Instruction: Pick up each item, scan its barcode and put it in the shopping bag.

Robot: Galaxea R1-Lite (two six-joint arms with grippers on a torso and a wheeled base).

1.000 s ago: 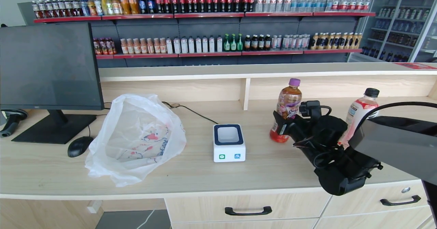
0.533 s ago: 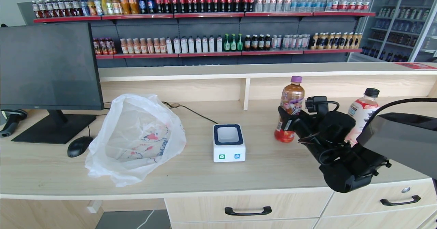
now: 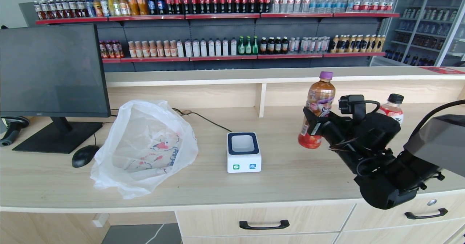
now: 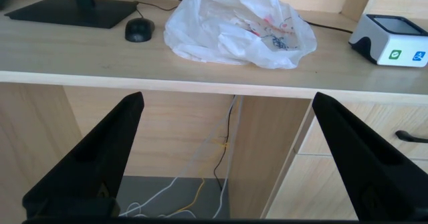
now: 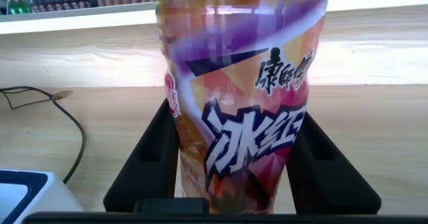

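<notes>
My right gripper [image 3: 315, 127] has its fingers [image 5: 152, 162] pinching the tea bottle [image 3: 321, 95], one finger on each side of the label's lower half. The bottle has a purple cap and a purple-and-orange label and leans a little, cap toward my right. Its red base looks clear of the table [image 3: 276, 178], though I can't be sure from the head view alone. It sits over the right part of the table, well apart from the barcode scanner [image 3: 243, 152] and to its right.

The barcode scanner is a small white box with a dark blue top, standing near the middle of the table with its window facing up. The shopping bag [image 3: 145, 146] is a thin white plastic one with a red and blue print, slumped on the table to the scanner's left, near but not touching it.

The second bottle [image 3: 393, 108] has a black cap and a pink-white label. It stands upright behind my right arm, which partly hides it.

My left gripper [image 4: 227, 98] hangs low in front of the table's edge with its dark fingers [image 4: 124, 150] spread wide and nothing between them.

Also here:
- A monitor [image 3: 51, 69] on the table's left end.
- A black mouse [image 3: 84, 155] between the monitor stand and the bag.
- A handheld scanner [image 3: 12, 127] at the far left edge.
- A thin cable [image 3: 203, 118] across the back of the table.
- Shelves [image 3: 218, 16] of drinks along the back wall.
</notes>
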